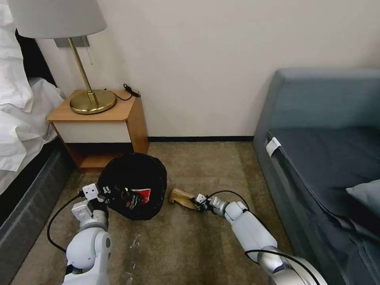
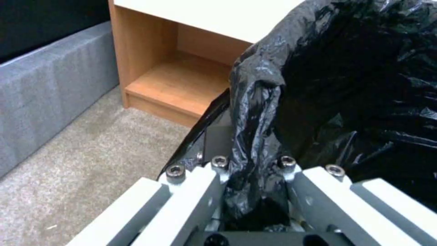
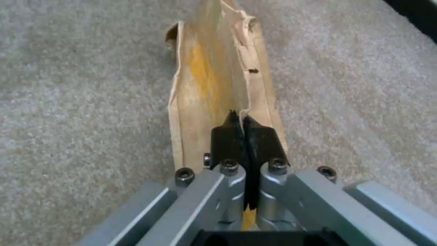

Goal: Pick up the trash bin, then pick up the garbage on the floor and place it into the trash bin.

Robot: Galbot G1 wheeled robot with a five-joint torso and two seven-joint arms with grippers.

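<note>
Right pincer (image 3: 243, 118) pinching tan paper scrap (image 3: 218, 75), left pincer (image 1: 106, 192) clamping trash bin (image 1: 136, 178) rim

The trash bin (image 1: 136, 186) is held above the floor (image 1: 190, 245) just before the nightstand (image 1: 99, 126); right of the nightstand, beside the bin, lies the paper scrap (image 1: 181, 196), the sofa (image 1: 324, 158) farther right

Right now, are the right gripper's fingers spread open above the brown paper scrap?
No: in the right wrist view the right gripper has its black fingers pressed together, pinching the edge of the brown paper scrap lying on the carpet.
</note>
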